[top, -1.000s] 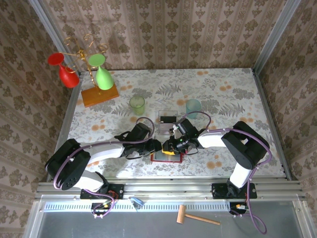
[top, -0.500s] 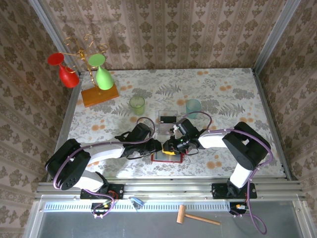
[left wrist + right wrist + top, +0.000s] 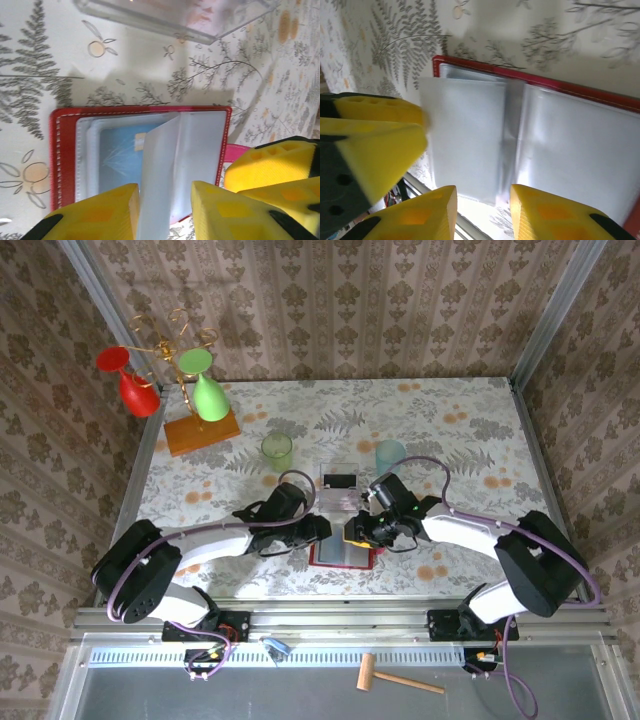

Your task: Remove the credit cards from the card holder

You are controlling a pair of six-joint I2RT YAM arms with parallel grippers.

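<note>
Right arm has swung outward; right tool (image 3: 482, 192) and left tool (image 3: 164, 187) hover part-open over the card holder (image 3: 55, 160), so pinch the blue card (image 3: 120, 160) by its edge, not the clear leaf (image 3: 160, 165).

The right arm (image 3: 470, 530) has swung its elbow outward and toward the near edge of the tabletop (image 3: 450, 430), so its forearm now stretches longer across the overhead view. The right claw (image 3: 353, 533) has drawn back a little from the left claw (image 3: 322, 530), leaving a small gap where the two had nearly met. More of the red wallet (image 3: 343, 554) and its grey inner pockets now shows beneath them.
</note>
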